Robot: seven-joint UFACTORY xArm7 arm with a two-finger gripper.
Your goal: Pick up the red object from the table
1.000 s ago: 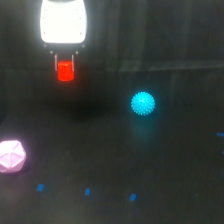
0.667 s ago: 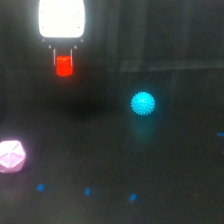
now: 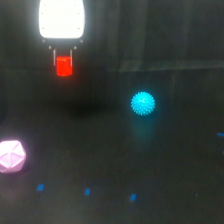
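Observation:
The red object [image 3: 64, 66] is a small bright red-orange block held between my gripper's [image 3: 63, 64] two light-grey fingers, under the white gripper body at the upper left of the exterior view. It hangs above the black table [image 3: 165, 165], with a faint shadow on the surface below it. The gripper is shut on it.
A cyan spiky ball [image 3: 143, 103] lies on the table right of centre. A pink faceted polyhedron [image 3: 11, 156] lies at the exterior view's left edge. Small blue marks [image 3: 87, 191] dot the table near the bottom and at the right edge.
The gripper with the red object has risen in the frame and drifted slightly toward the exterior view's left. The ball and polyhedron have not moved.

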